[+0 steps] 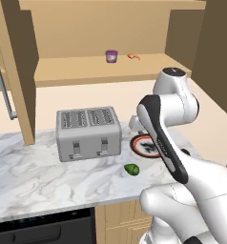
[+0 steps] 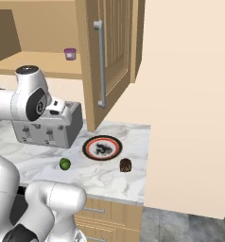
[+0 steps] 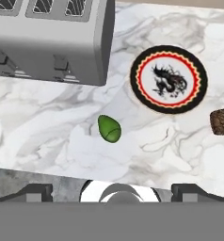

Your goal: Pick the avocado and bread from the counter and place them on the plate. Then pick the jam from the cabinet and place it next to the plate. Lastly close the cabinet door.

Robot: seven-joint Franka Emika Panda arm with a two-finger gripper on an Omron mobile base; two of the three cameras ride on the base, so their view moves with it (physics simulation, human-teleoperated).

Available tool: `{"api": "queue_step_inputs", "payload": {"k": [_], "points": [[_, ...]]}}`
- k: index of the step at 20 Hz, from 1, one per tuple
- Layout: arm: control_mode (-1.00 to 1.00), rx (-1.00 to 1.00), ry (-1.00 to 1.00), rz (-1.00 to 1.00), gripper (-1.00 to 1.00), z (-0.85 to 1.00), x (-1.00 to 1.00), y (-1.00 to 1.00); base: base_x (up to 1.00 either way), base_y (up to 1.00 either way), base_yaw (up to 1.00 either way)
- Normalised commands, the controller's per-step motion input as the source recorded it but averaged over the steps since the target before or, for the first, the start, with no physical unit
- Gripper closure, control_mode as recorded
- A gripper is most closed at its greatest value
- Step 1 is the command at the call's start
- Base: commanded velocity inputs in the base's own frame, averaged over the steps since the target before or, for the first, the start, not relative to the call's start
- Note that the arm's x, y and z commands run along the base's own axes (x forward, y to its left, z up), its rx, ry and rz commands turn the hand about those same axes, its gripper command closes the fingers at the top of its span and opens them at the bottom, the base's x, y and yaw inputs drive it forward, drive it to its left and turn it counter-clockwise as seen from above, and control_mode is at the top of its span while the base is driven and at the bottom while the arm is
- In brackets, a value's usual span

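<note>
The gripper [image 3: 112, 190] hangs wide open and empty above the avocado [image 3: 109, 128], which lies on the marble counter [image 3: 48, 141] left of the plate [image 3: 169, 78]. First pick: descend and close on it.

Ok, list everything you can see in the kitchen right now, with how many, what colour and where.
avocado: one, green, on the counter in front of the toaster, left of the plate
bread: one, dark brown, on the counter just right of the plate
plate: one, black rim with a red ring inside it, white centre with a dark drawing, nothing on it
toaster: one, grey, on the counter
counter: one, white marble with grey veins
jam: one, purple jar, on the cabinet shelf
small orange item: one, on the shelf right of the jam
cabinet: tan wood, doors open
fingers: two, dark, open, above the counter, holding nothing
</note>
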Motion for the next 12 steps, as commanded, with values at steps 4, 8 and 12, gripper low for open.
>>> {"api": "queue_step_inputs", "payload": {"k": [4,8,12], "points": [[-1.0,0.0,0.1,0.0,-1.0,-0.31,0.0,0.08,0.0,0.0,0.0],[-1.0,0.0,0.11,0.0,-1.0,-0.32,0.0,0.04,0.0,0.0,0.0],[-1.0,0.0,0.11,0.0,-1.0,-0.34,0.0,0.01,0.0,0.0,0.0]]}}
